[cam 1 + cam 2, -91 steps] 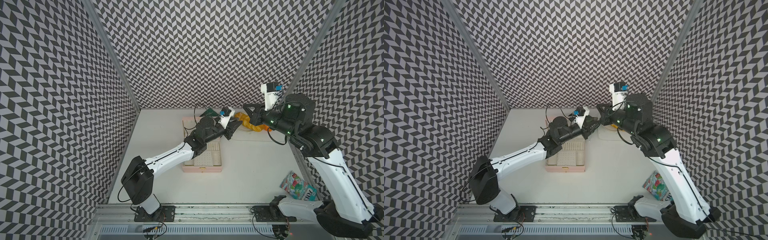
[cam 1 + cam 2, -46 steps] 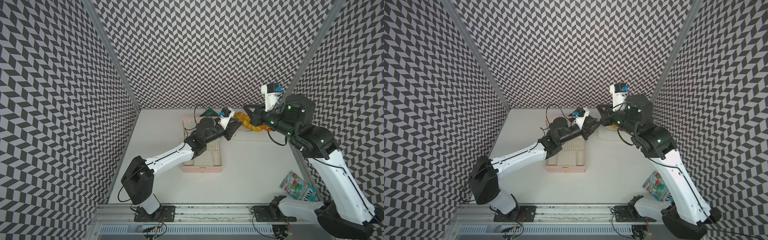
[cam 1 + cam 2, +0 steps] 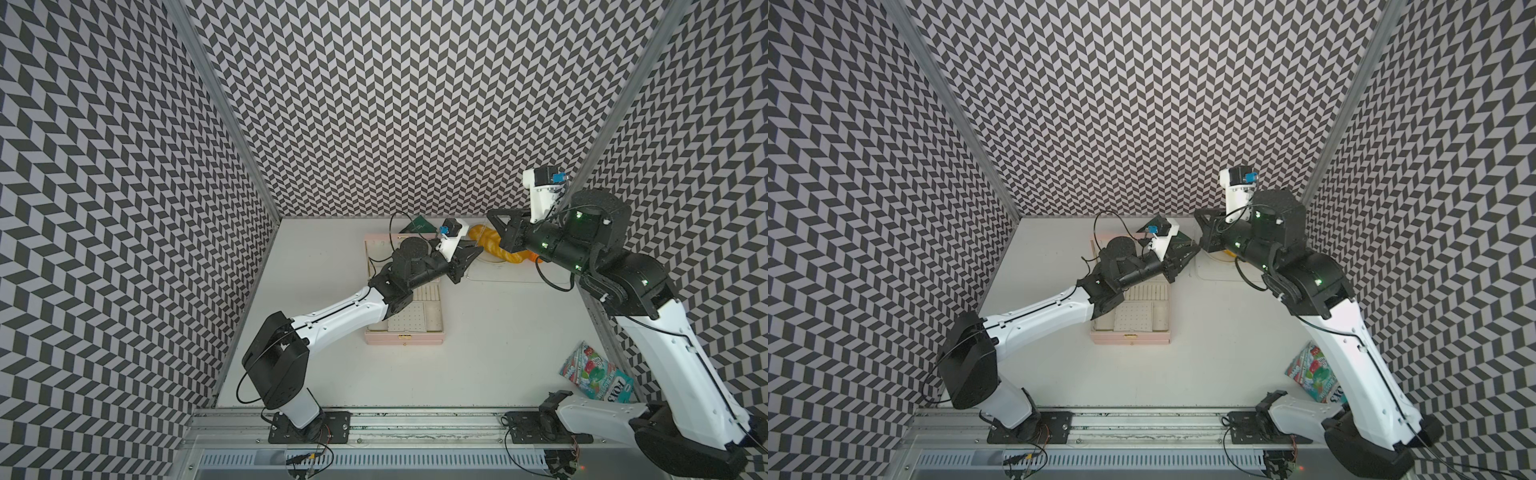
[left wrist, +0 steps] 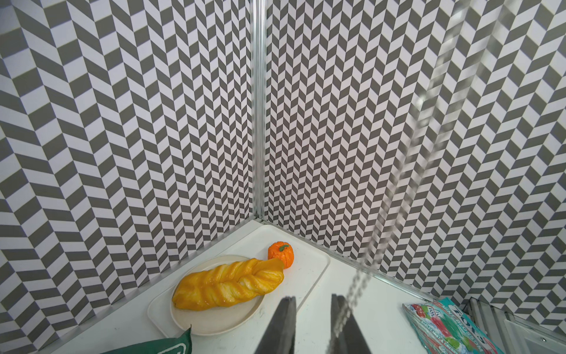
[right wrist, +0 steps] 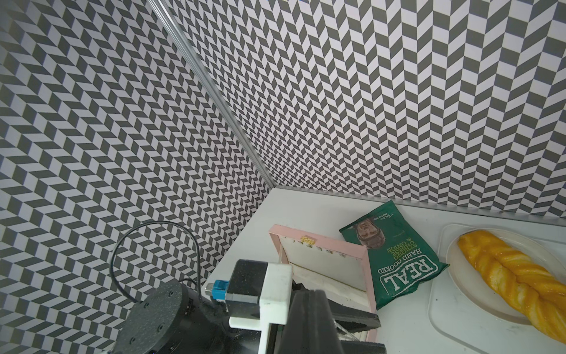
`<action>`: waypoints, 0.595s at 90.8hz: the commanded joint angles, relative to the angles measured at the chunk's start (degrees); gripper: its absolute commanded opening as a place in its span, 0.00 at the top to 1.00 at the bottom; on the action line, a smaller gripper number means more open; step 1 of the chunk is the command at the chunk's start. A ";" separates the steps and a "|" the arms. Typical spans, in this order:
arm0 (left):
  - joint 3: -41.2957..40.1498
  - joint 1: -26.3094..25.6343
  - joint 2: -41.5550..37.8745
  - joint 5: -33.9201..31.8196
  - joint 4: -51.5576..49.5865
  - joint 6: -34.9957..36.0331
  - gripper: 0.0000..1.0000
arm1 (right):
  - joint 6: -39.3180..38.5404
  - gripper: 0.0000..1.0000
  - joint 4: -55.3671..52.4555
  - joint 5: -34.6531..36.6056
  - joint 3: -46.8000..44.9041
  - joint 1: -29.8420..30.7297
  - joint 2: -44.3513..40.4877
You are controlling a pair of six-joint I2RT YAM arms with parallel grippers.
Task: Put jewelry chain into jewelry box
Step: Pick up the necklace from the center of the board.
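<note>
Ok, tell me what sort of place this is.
Probably a robot test booth: a left arm and right arm bolted to a metal rail, chevron-patterned walls boxing in a white table, and props like plastic-looking bread.

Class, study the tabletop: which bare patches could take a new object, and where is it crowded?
Bare: the front stretch between jewelry box and candy bag, down to the rail; the strip between left wall and box. Crowded: the back, where crisp bag, box lid and the tray with braided bread sit close together.
</note>
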 commanded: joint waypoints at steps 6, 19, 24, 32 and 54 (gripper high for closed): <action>-0.91 -0.45 -0.97 0.86 1.35 -0.46 0.78 | 0.22 1.00 3.12 0.55 -0.01 0.17 -1.22; -0.93 -0.46 -0.99 0.90 1.35 -0.47 0.79 | 0.20 1.00 3.21 0.61 -0.18 0.19 -1.23; -0.88 -0.50 -1.03 0.98 1.35 -0.51 0.81 | 0.19 1.00 3.21 0.65 -0.18 0.17 -1.25; -0.89 -0.47 -0.97 0.99 1.43 -0.59 0.84 | 0.28 1.00 3.21 0.65 -0.31 0.17 -1.28; -1.28 -0.49 -1.09 1.01 1.43 -0.57 0.87 | 0.30 1.00 3.04 1.30 -0.27 0.17 -1.39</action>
